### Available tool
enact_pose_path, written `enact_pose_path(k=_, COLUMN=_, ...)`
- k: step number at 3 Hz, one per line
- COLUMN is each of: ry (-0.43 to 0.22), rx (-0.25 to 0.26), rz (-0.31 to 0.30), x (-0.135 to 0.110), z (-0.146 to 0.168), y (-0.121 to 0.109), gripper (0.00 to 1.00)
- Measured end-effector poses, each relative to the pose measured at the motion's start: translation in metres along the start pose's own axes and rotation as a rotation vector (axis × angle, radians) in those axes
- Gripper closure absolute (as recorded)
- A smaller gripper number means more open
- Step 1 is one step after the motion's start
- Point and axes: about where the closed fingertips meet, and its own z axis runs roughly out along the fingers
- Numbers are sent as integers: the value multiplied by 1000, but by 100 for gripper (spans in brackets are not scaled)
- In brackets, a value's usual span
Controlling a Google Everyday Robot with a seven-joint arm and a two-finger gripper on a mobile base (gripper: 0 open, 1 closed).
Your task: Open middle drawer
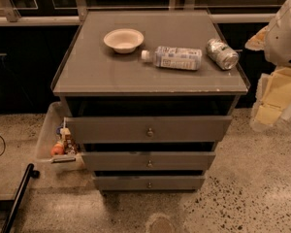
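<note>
- Cream gripper (pixel 274 99) hangs at the right edge beside the cabinet (pixel 87 74), partly cut off; spread or closed, I cannot tell.
- White arm (pixel 286 33) above it, cropped.
- Grey middle drawer (pixel 116 161) sits between two other fronts, inside hidden.

I can read no text anywhere here. The plastic bottle (pixel 174 58) lying on top of the cabinet (pixel 87 79) has a pale label with blue patches and rows of print, but none of the print resolves into letters or numbers. The can (pixel 222 53), also on its side on the cabinet top, shows only a silvery patterned skin, and I cannot tell the brand. The small packets in the clear bin (pixel 44 132) against the cabinet's left side give colours only, orange and red, not words. My gripper (pixel 274 101) hangs off the cabinet's right side, well apart from it.
</note>
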Motion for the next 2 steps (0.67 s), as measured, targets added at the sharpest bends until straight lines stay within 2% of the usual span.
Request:
enact_pose_path(k=1, ry=0, rx=0, rz=0, x=0, z=0, y=0, gripper=0)
enact_pose_path(k=2, ry=-13, rx=-42, rz=16, x=15, z=29, y=9, gripper=0)
